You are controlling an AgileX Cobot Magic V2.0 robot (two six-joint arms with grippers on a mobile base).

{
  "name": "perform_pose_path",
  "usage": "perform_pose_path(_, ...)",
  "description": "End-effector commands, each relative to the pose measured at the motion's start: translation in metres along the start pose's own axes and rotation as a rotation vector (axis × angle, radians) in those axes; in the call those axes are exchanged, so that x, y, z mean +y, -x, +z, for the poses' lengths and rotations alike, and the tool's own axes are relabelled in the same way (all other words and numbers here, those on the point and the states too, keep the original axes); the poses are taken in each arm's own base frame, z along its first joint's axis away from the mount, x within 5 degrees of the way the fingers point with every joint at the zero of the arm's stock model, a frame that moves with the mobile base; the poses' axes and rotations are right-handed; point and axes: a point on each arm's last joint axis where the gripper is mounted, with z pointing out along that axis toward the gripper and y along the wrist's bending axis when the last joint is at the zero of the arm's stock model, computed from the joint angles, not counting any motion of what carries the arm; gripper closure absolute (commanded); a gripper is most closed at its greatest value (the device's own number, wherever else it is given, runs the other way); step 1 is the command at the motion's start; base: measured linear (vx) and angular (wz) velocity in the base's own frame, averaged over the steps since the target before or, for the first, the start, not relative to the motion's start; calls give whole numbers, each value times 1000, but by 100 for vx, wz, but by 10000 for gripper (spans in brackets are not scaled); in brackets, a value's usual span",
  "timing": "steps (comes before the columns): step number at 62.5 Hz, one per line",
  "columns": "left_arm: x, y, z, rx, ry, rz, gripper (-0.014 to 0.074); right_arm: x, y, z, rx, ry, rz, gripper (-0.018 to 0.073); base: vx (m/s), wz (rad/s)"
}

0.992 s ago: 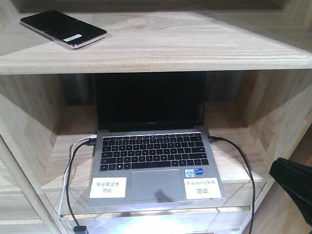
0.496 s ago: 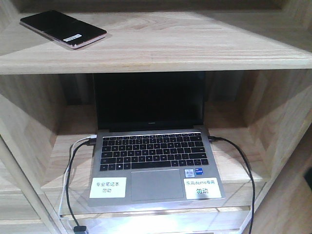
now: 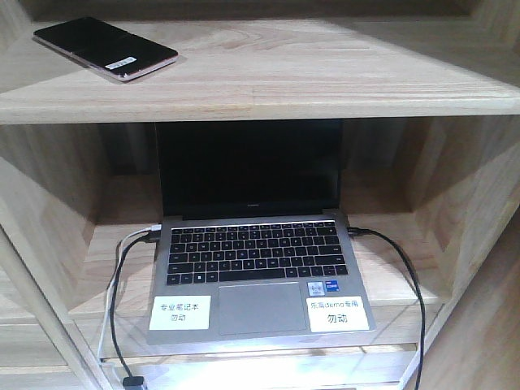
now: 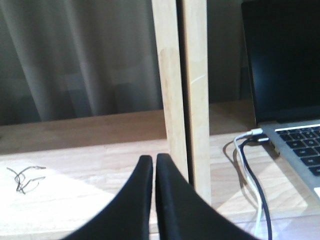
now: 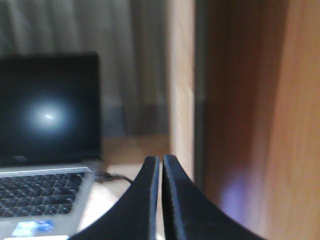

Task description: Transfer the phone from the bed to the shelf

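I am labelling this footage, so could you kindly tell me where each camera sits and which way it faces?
Front view: faces the shelf head-on, phone on the upper board, open laptop below; no robot parts show.
Left wrist view: behind the shut left gripper, looking past a shelf upright at the laptop's left edge and cables.
Right wrist view: behind the shut right gripper, laptop at left.
All three share the laptop.
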Motion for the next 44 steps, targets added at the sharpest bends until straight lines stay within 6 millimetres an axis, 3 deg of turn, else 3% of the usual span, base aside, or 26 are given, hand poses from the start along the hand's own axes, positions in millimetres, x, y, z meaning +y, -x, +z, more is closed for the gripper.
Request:
perform_pose_path(1, 2, 14, -3, -107, 10, -14, 595, -1, 9, -1, -119, -12, -34, 566, 0, 0)
perform_pose_path(44, 2, 14, -3, -107, 10, -14, 595, -1, 10, -2, -135, -12, -37, 566, 0, 0)
